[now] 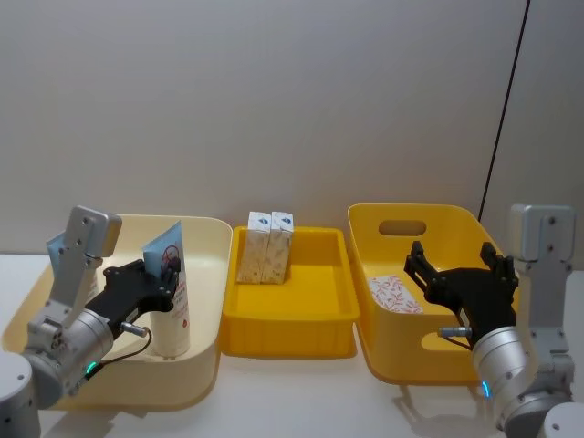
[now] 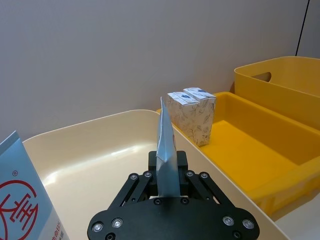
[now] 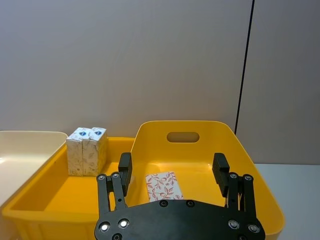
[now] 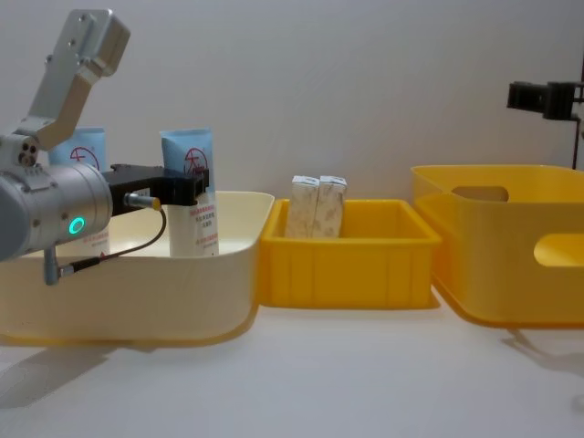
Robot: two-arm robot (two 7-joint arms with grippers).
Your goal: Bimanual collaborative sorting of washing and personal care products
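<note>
Before me a plain greyish wall (image 1: 274, 91) fills twelve o'clock, a thin dark line (image 1: 506, 100) runs down it at two o'clock, and a white surface (image 1: 292, 392) lies at six.

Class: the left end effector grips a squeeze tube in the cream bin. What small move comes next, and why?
Probably a straight lift. The left end effector is shut on the upright tube; the tube's lower end sits below the cream bin's rim, so moving sideways would likely hit the wall. The right end effector hangs open over the deep yellow bin.
</note>
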